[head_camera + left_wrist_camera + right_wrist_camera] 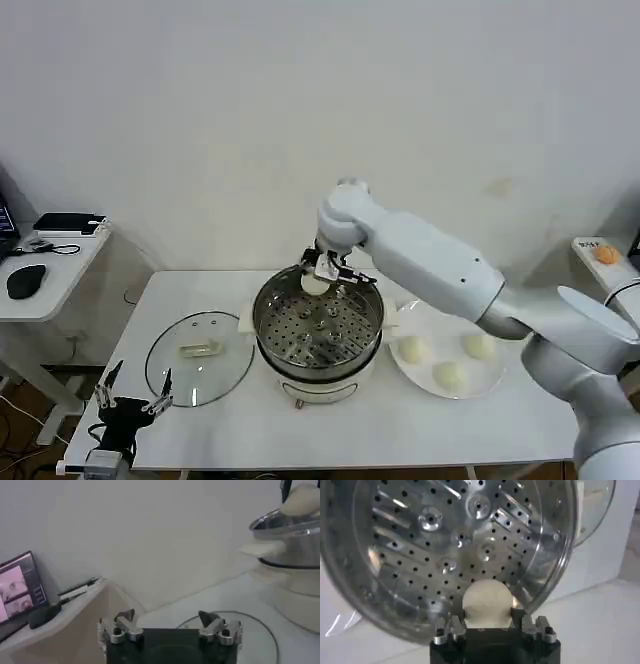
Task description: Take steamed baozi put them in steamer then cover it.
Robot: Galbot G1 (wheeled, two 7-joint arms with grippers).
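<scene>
Currently right gripper [318, 277] is clamped on 1 baozi [487, 604], held above the steamer [318, 325] far rim, frame centre, likely for lowering inside. 3 baozi wait on the plate [497, 372], right. Lid [200, 356] lies left, beside the spread-open parked left gripper [133, 403].

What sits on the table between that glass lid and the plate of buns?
The steamer on its cream pot base stands between the cover and the white plate, as the head view shows. The right gripper holds a steamed baozi over its far rim.
</scene>
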